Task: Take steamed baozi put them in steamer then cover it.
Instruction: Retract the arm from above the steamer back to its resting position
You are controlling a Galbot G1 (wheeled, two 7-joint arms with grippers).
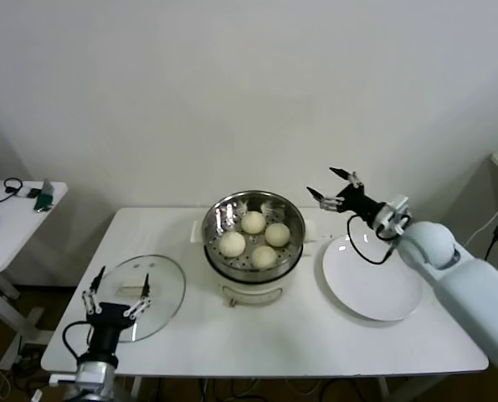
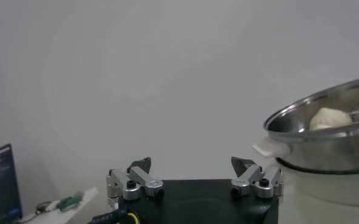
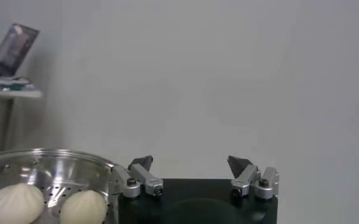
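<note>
With all four steamed baozi [image 1: 254,236] sitting in the steamer [image 1: 292,219] at the table's middle, the left gripper [image 1: 116,295] hovers over the near edge of the cover [image 1: 166,286], fingers spread wide, gripping nothing. Over on the other side, the right gripper [image 1: 332,186] hangs beyond the white plate [image 1: 371,291], beside the steamer, jaws apart and empty too.

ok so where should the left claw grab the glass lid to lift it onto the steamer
Grip the white bar handle at the middle of the glass lid, coming straight down from above. The lid lies flat on the table, so its thin rim offers little to pinch, while the handle stands up as a narrow bar. The open left claw hovers near it; its fingers should probably close across the bar's short sides.
</note>
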